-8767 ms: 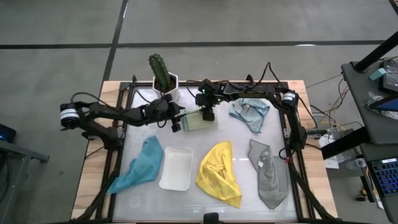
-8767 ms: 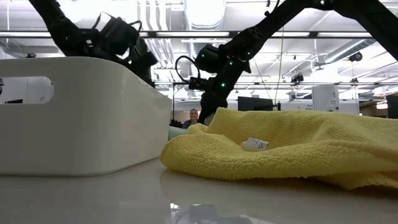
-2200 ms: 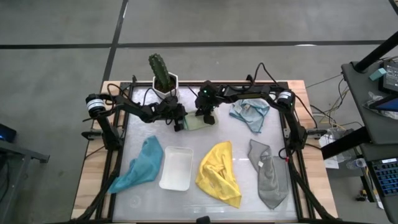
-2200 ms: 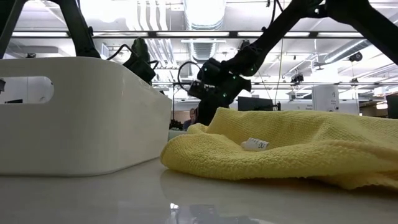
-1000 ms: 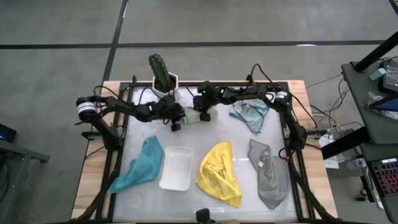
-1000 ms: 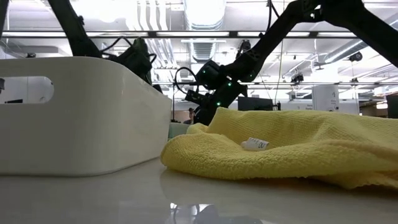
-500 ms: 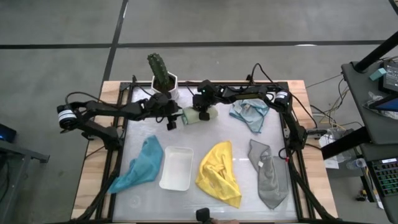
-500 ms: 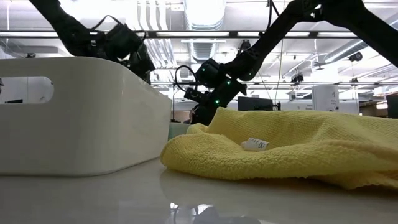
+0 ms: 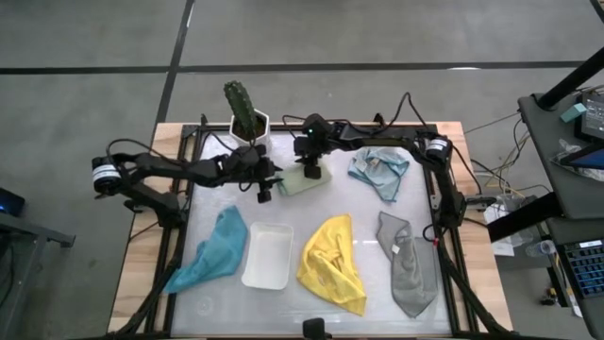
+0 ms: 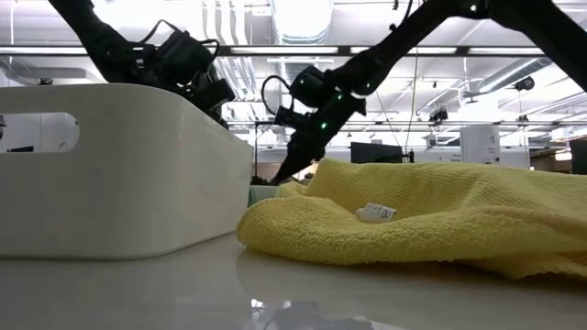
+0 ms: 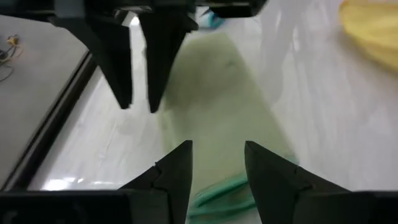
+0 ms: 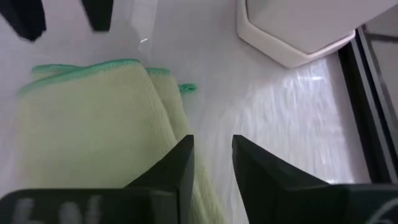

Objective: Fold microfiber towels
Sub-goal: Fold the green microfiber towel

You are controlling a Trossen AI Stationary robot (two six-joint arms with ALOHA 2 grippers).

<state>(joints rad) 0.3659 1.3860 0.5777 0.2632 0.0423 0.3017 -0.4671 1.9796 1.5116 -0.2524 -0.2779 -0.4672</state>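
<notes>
Risk lies with the folded pale green towel (image 9: 299,183) near the table's (image 9: 396,250) far edge: left gripper (image 9: 265,187) and right gripper (image 9: 310,170), both parted and holding nothing, could snag its layers and spring the fold.

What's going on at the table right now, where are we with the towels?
Both arms are at the far side of the table over the pale green towel, which lies folded flat. The left gripper and right gripper both have their jaws open above it, holding nothing. The light blue towel, yellow towel, grey towel and teal towel lie crumpled, not yet folded, and the white tray is empty.
</notes>
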